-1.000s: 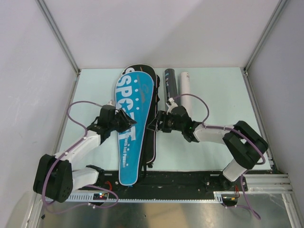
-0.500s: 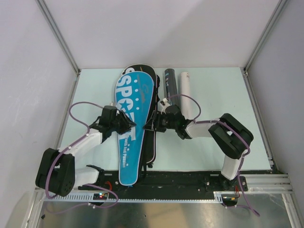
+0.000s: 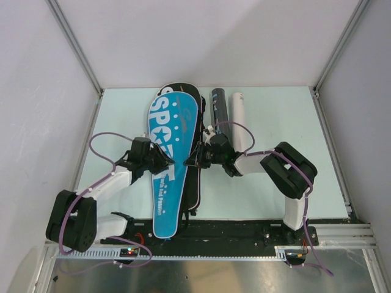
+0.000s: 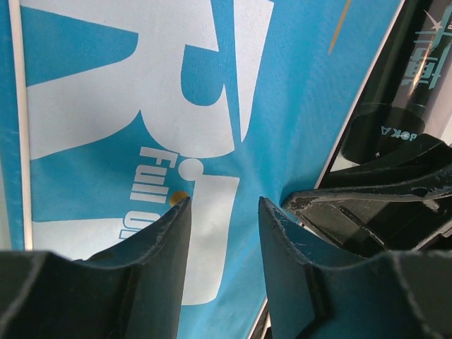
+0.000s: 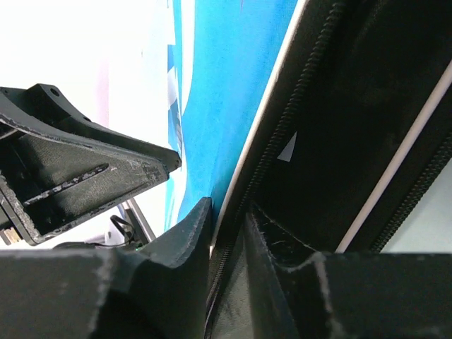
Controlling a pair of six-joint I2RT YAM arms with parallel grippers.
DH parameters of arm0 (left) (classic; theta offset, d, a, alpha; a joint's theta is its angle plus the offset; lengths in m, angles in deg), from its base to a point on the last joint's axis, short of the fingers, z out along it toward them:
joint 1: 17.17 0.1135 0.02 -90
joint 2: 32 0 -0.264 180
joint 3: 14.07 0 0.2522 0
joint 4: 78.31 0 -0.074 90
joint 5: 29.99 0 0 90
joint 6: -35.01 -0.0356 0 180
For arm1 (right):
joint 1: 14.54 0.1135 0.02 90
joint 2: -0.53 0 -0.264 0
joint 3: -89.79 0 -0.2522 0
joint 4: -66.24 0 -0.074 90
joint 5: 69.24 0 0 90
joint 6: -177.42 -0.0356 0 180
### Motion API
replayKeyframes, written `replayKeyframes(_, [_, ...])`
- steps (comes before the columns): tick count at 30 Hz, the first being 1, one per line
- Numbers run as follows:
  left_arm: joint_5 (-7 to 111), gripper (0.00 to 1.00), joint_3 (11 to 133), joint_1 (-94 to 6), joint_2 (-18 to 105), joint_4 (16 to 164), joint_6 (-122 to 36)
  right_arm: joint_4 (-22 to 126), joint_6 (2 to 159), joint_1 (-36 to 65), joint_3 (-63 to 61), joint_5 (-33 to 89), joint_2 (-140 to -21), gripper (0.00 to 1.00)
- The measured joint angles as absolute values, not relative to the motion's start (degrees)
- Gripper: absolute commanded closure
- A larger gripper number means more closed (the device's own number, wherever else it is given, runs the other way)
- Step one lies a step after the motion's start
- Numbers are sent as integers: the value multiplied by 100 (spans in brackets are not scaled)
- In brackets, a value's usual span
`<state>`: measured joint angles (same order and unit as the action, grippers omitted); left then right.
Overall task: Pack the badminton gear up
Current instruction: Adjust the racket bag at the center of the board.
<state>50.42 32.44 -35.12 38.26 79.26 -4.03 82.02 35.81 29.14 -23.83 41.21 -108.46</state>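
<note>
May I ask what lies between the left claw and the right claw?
The blue SPORT cover spans from left claw to right claw, in the top view.

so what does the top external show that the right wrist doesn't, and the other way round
Only the top external: the black tube and white tube at the back, and the blue cover end to end. Only the right wrist: the zipper of the black cover close up, with the right gripper narrowly parted at that edge; whether it grips is unclear. Both: the blue cover, the black cover and the left gripper.
</note>
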Motion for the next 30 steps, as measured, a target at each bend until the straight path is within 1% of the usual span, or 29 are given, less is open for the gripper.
replayKeyframes(1, [5042, 53, 3231, -3510, 3822, 7919, -401, 8206, 3530, 2910, -2383, 4119, -10855, 91])
replayKeyframes(2, [5042, 52, 3229, -3508, 3813, 7917, -401, 8215, 3517, 2912, -2383, 4121, -10855, 95])
replayKeyframes(4, [5040, 51, 3229, -3488, 3767, 7919, -401, 8230, 3463, 2912, -2370, 4125, -10855, 99])
replayKeyframes(9, [4964, 51, 3284, -3171, 3523, 7876, -401, 8099, 3463, 2912, -2348, 4108, -10748, 100])
replayKeyframes(12, [4850, 51, 3515, -2791, 3356, 7777, -429, 7677, 3609, 2914, -2328, 4042, -10404, 100])
replayKeyframes(16, [4760, 50, 4184, -2376, 3278, 7642, -650, 6477, 4101, 2951, -1959, 3885, -9729, 100])
replayKeyframes(21, [4603, 49, 4910, -1777, 3160, 7532, -886, 4674, 5004, 2951, -980, 3620, -9135, 100])
replayKeyframes(26, [4332, 46, 5166, -1043, 3105, 7397, -1006, 3013, 6035, 2973, 172, 3220, -8960, 100])
replayKeyframes(30, [4127, 46, 5216, -555, 3118, 7305, -1046, 2027, 6835, 3131, 933, 2643, -8960, 100])
